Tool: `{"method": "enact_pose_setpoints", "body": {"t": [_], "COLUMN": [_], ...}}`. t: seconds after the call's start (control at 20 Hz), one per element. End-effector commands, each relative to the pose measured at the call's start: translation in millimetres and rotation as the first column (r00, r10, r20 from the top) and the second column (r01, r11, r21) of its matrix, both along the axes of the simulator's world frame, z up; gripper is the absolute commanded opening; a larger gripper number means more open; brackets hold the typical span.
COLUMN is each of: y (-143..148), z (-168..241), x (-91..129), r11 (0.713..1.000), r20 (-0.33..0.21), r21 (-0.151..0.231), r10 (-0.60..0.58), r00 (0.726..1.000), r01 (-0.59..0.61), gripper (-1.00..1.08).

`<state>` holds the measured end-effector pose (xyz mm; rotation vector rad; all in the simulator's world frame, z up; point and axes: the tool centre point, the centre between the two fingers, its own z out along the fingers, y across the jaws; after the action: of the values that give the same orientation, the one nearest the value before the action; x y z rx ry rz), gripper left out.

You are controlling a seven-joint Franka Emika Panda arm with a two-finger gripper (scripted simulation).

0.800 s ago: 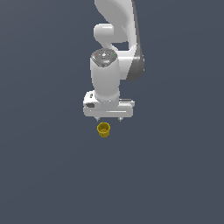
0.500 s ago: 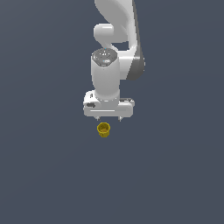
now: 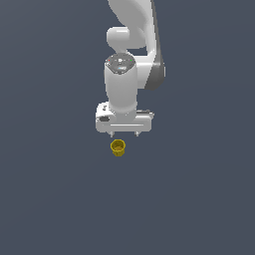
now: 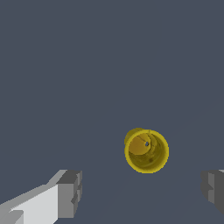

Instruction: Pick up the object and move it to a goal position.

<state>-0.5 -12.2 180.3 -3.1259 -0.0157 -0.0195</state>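
The cup (image 3: pixel 118 148) is mustard yellow. The arm (image 3: pixel 130 60) and tool (image 3: pixel 124 133) are white, with grey fingertips (image 4: pixel 70 194). The ground (image 3: pixel 50 189) is plain slate grey.

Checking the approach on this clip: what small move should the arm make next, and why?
Probably lower the open gripper while shifting it toward the yellow cup. The wrist view shows the cup upright, untouched and ahead of the line between the fingers, so it likely needs centring before closing.
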Motion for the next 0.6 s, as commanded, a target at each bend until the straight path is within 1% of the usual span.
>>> {"method": "enact_pose_setpoints", "body": {"t": [0.0,0.3,0.55], "y": [-0.4,-2.8,-6.4], "z": [-1.3,-8.9,-19.5], "x": [-0.1,-0.9,-2.1], "r11": [1.000,0.997,0.984], "r20": [-0.001,-0.003,-0.007], "r21": [0.000,0.002,0.003], "r10": [-0.011,-0.079,-0.176], "r00": [1.000,0.997,0.984], "r01": [0.011,0.079,0.176], "gripper": [1.00,1.00,1.00]}}
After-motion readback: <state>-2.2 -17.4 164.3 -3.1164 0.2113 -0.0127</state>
